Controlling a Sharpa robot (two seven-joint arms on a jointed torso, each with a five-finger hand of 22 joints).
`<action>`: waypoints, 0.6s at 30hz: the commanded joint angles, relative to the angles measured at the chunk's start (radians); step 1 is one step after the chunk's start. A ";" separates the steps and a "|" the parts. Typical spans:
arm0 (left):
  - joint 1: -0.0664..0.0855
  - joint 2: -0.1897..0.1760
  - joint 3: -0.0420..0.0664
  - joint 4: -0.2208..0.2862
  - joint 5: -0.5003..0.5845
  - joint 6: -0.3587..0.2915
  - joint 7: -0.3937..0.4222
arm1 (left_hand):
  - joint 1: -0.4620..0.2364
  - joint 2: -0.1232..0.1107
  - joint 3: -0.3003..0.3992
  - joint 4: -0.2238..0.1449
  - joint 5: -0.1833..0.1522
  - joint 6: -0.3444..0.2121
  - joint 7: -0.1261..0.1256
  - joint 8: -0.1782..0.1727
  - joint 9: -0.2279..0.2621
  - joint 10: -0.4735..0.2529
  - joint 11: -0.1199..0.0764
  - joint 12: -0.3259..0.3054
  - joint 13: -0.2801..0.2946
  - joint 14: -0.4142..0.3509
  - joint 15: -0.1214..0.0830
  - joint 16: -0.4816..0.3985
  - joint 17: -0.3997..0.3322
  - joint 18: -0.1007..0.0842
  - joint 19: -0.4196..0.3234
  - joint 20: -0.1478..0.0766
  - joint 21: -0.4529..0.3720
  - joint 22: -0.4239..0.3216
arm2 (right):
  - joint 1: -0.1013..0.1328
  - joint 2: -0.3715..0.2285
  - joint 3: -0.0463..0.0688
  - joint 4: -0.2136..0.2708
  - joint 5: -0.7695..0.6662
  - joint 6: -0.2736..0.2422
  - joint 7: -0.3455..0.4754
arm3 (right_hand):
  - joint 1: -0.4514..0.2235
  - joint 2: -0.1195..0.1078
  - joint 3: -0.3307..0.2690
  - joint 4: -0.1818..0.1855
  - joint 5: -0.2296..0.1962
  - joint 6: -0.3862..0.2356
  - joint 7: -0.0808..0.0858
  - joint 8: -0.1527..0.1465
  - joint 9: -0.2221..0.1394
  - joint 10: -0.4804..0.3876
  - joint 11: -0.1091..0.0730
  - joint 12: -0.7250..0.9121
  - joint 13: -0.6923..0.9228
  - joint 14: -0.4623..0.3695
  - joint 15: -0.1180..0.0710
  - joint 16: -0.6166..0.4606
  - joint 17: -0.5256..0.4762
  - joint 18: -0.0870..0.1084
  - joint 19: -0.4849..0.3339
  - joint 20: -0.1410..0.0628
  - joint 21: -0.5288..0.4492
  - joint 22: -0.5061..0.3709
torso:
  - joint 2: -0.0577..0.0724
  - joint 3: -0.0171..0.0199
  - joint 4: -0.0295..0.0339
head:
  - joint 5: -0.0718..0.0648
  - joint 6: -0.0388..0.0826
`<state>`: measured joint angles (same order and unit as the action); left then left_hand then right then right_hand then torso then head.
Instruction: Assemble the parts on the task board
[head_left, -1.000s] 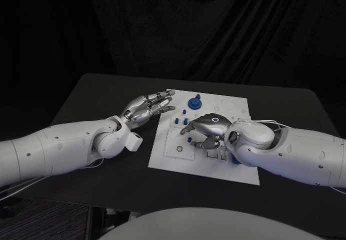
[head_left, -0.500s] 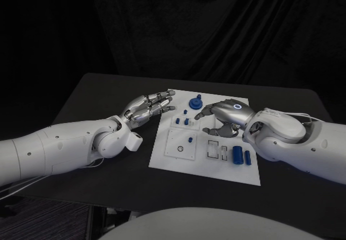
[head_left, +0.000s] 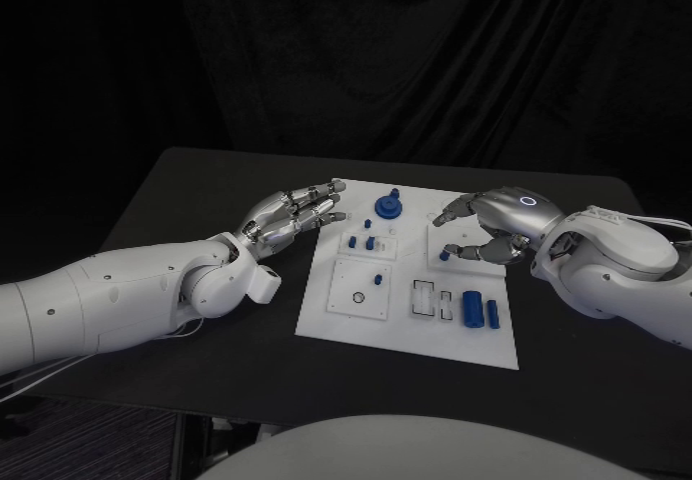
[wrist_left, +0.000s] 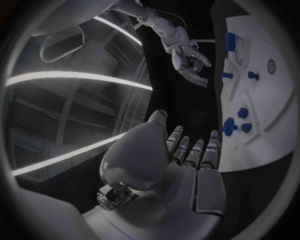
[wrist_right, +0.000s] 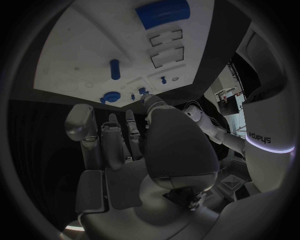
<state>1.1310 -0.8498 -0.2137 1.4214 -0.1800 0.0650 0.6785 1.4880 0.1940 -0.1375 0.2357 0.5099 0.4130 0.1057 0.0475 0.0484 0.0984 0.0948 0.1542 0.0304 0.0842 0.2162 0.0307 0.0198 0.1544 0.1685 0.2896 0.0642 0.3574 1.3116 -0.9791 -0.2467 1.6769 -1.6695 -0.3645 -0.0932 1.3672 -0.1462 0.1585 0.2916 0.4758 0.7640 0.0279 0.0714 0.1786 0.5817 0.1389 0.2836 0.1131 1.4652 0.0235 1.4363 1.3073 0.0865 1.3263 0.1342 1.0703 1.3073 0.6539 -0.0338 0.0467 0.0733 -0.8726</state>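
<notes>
The right hand (head_left: 490, 228) hovers part open, empty, near a small blue part (head_left: 444, 255) over the board's (head_left: 408, 335) far right corner; the left hand (head_left: 296, 215) hovers empty, fingers spread, at its left edge.

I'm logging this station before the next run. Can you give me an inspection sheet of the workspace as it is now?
Surface: black table, bare around the board.
Job's things: white task board lies mid-table; blue parts lie on it or stand in it, a large round one at its far edge.
Clutter: nothing seen.
Hands: left hand hovers at the board's left edge, fingers apart, holding nothing; right hand is above the board's right side, holding nothing.
Cables: thin white cable along the right arm.
Surroundings: dark curtain behind.
</notes>
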 joint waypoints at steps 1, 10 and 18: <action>-0.002 0.000 0.001 0.002 0.003 0.005 0.023 | 0.008 0.005 0.000 -0.005 0.006 0.004 0.003 0.004 0.001 -0.005 -0.002 0.001 0.000 -0.002 0.004 0.003 0.000 -0.011 -0.004 0.001 -0.007 -0.001 | -0.012 -0.006 -0.001 -0.011 0.004 0.027 -0.034 | -0.016 0.004 -0.006 0.001 0.005 0.003 0.006 -0.002 -0.004 0.034 -0.002 0.010 -0.007 0.009 0.006 0.002 0.047 0.013 0.010 0.001 0.001 0.130 | 0.000 -0.0011 -0.0040 | 0.005 0.000; -0.004 0.000 0.001 0.003 0.003 0.005 0.023 | 0.008 0.005 0.000 -0.005 0.006 0.004 0.003 0.004 0.001 -0.005 -0.002 0.001 0.000 -0.002 0.004 0.003 0.000 -0.011 -0.004 0.001 -0.007 -0.001 | -0.036 -0.001 -0.001 -0.037 0.004 0.044 -0.025 | 0.012 0.026 0.016 -0.019 0.002 0.035 0.016 0.001 -0.014 0.132 -0.010 0.024 -0.033 0.015 0.000 0.006 0.052 0.011 0.023 -0.005 0.007 0.134 | 0.001 0.0013 -0.0005 | 0.000 0.000; -0.006 0.001 0.001 0.005 0.003 0.008 0.021 | 0.008 0.007 0.001 -0.005 0.007 0.006 0.004 0.004 0.001 -0.005 -0.002 0.002 0.001 -0.002 0.004 0.003 0.000 -0.012 -0.004 0.001 -0.007 -0.001 | -0.055 0.021 -0.001 -0.070 0.004 0.038 -0.010 | 0.076 0.041 0.057 -0.080 0.001 0.034 0.018 -0.004 -0.025 0.174 -0.011 0.015 -0.047 0.014 -0.002 0.004 0.050 0.011 0.025 -0.007 0.004 0.135 | 0.001 0.0017 -0.0012 | 0.004 0.000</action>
<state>1.1265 -0.8501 -0.2136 1.4231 -0.1800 0.0650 0.6785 1.4910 0.1970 -0.1375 0.2358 0.5137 0.4129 0.1057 0.0475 0.0483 0.0984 0.0947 0.1541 0.0304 0.0842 0.2161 0.0307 0.0198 0.1544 0.1685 0.2896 0.0642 0.3575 1.2591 -0.9590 -0.2485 1.6096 -1.6648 -0.3310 -0.0990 1.4320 -0.1075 0.2157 0.2173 0.4757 0.7982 0.0474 0.0714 0.1542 0.7473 0.1288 0.3017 0.0672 1.4652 0.0235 1.4363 1.3073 0.0863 1.3474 0.1269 1.0754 1.3081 0.6548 -0.0319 0.0450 0.0759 -0.8726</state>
